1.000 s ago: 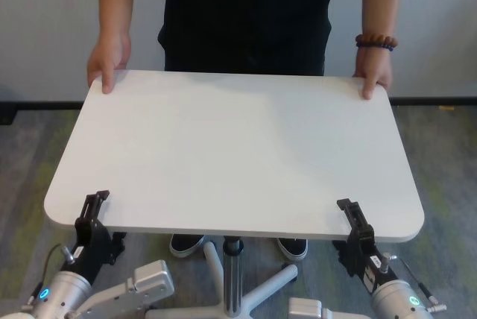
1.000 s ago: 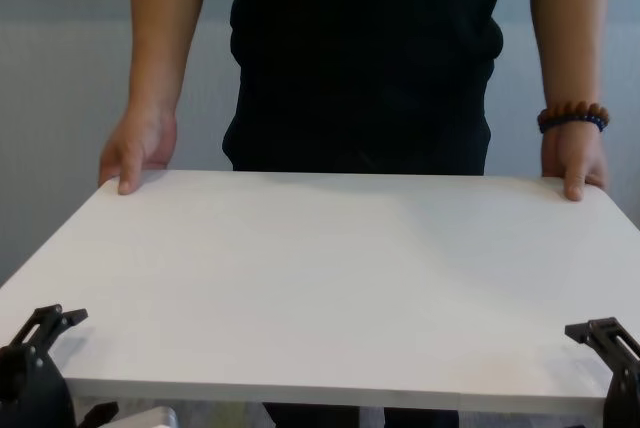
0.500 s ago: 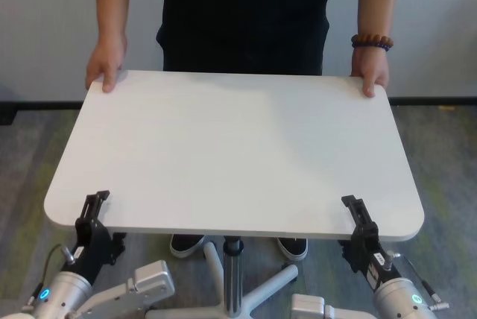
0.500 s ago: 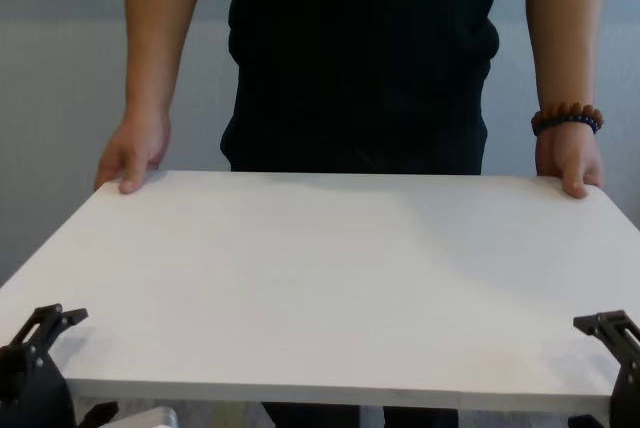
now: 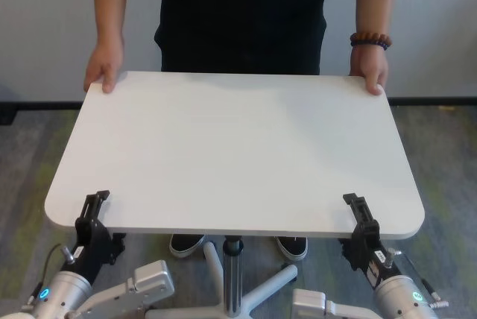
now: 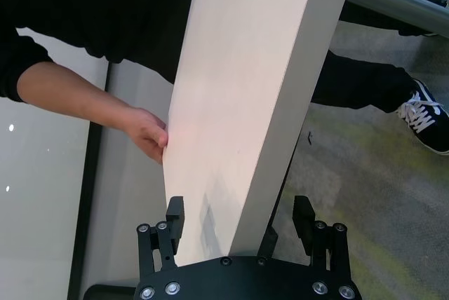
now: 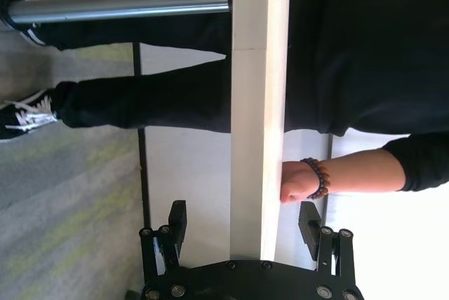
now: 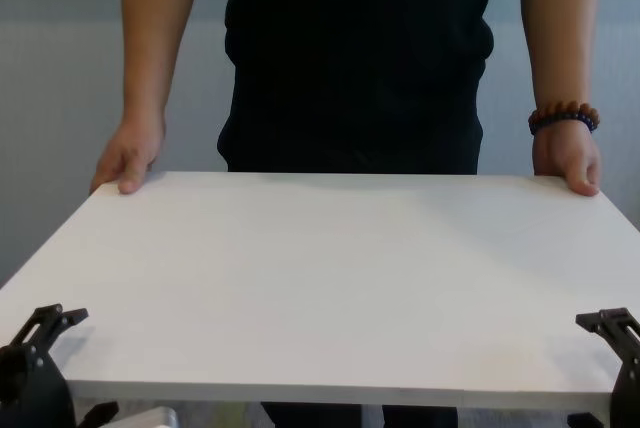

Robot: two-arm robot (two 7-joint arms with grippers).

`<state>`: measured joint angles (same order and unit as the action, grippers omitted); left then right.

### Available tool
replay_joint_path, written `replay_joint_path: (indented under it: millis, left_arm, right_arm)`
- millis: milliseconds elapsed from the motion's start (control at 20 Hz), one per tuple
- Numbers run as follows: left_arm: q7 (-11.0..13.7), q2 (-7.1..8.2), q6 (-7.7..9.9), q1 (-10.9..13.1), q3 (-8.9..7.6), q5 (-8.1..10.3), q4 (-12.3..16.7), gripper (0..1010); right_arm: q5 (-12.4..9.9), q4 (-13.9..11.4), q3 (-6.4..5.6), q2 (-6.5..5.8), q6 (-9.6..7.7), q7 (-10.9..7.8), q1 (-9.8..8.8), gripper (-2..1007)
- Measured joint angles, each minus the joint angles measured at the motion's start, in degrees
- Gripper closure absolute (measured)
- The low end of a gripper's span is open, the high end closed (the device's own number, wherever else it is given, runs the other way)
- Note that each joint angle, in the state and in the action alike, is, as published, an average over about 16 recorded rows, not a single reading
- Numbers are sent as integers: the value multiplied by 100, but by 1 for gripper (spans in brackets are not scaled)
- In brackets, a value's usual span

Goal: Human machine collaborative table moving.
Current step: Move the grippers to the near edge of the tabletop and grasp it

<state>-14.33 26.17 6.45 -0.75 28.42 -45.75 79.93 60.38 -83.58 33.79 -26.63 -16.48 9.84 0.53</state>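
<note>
Head view: we see the human (image 5: 242, 13) across the counter (image 5: 235, 151), a hand (image 5: 104, 65) on each far corner. Since the earlier frame those hands crept left; the right claw (image 5: 356, 218) shifted slightly.

Left wrist view: the left claw (image 6: 238, 219) straddles the counter's near edge, fingers (image 6: 174, 216) spread, not touching.

Right wrist view: right claw likewise released; pedestal pole (image 7: 119, 4) beyond.

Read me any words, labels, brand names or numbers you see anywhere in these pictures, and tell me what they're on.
None can be read.
The tabletop is plain white, unmarked.
The person's black T-shirt shows no print.
A small white tag on the right arm is too small to read.
</note>
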Motion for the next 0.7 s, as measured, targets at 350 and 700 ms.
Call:
replay_joint_path:
  millis: [350, 700]
  left_arm:
    - [0, 0, 0, 0, 0, 0, 0, 7]
    - [0, 0, 0, 0, 0, 0, 0, 7]
  right_arm:
    - [-92, 30, -78, 42, 111, 31, -26, 4]
    - [-104, 27, -78, 38, 117, 16, -30, 4]
